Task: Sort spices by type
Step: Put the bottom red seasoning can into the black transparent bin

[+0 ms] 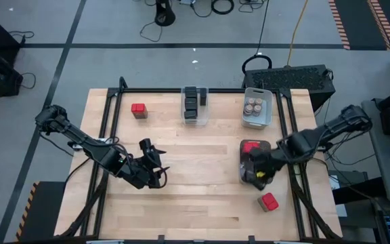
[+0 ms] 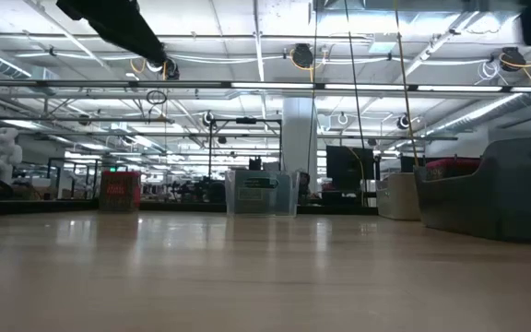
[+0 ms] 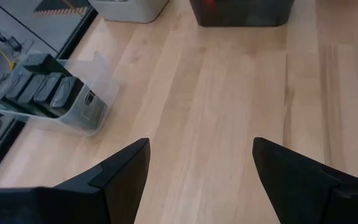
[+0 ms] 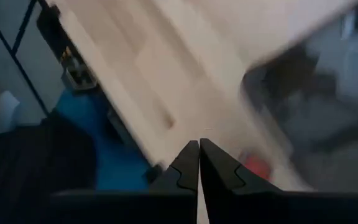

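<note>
One red tin (image 1: 139, 110) stands on the table at the far left, also showing in the low view (image 2: 120, 189). A second red tin (image 1: 269, 201) lies near the right front, seen blurred in the right wrist view (image 4: 253, 165). A third red tin (image 1: 251, 146) sits in the dark bin (image 1: 244, 168). Dark tins (image 3: 42, 89) fill the clear bin (image 1: 194, 119). Round tan-topped jars (image 1: 254, 106) sit in the white bin (image 1: 267, 112). My left gripper (image 1: 156, 161) hangs open over bare wood left of centre (image 3: 201, 165). My right gripper (image 4: 199, 149) is shut on nothing, above the dark bin's near end (image 1: 257, 177).
The three bins stand along the table's far and right parts; in the low view the dark bin (image 2: 491, 194) rises at the right. A wide stretch of bare wood (image 1: 202, 196) lies at the middle and front. Black frame rails (image 1: 107, 122) run along the table's sides.
</note>
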`<state>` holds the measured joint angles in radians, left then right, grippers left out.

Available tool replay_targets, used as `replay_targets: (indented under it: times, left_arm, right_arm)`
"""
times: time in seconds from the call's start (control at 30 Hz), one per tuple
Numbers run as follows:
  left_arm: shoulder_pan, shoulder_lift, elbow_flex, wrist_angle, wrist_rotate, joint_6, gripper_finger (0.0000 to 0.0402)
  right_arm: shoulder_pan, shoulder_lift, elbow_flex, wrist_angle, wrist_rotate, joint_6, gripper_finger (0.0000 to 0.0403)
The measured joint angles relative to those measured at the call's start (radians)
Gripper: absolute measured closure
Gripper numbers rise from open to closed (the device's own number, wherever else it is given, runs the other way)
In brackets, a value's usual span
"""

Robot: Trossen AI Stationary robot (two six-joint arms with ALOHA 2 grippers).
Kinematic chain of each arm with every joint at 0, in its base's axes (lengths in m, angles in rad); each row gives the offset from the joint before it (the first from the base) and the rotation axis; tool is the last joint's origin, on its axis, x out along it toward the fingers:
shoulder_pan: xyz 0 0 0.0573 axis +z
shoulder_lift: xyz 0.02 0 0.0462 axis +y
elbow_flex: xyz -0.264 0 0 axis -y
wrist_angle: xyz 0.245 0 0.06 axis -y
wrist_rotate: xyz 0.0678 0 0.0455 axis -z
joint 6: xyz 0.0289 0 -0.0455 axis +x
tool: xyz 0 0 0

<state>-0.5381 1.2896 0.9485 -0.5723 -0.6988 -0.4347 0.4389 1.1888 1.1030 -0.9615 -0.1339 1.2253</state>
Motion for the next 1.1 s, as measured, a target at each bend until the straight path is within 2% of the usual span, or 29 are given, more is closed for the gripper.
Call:
replay_targets:
  times: [0.1,0.17,0.3,0.47,0.57,0.73,1.1]
  left_arm:
    - [0.000,0.000,0.000,0.025,-0.007,0.033,0.0111]
    - [0.001,0.000,0.000,0.035,-0.009,0.065,0.0111]
    - [0.001,0.000,0.000,0.055,-0.009,0.117,0.0111]
    - [0.002,0.000,0.000,0.066,0.001,0.131,0.0111]
    - [0.002,0.000,0.000,0.066,0.015,0.131,0.0111]
    - [0.002,0.000,0.000,0.066,0.017,0.131,0.0111]
    - [0.002,0.000,-0.032,0.071,0.017,0.134,0.0111]
  right_arm:
    - [0.072,0.034,0.000,-0.006,-0.056,0.135,0.0403]
    - [0.106,0.055,0.000,-0.018,-0.084,0.142,0.0403]
    - [0.137,0.087,0.000,-0.059,-0.089,0.054,0.0403]
    - [0.147,0.111,0.000,-0.118,-0.114,0.153,0.0401]
    - [0.151,0.120,0.000,-0.144,-0.126,0.167,0.0382]
    - [0.151,0.124,0.000,-0.169,-0.127,0.188,0.0322]
    - [0.152,0.124,0.000,-0.174,-0.124,0.298,0.0136]
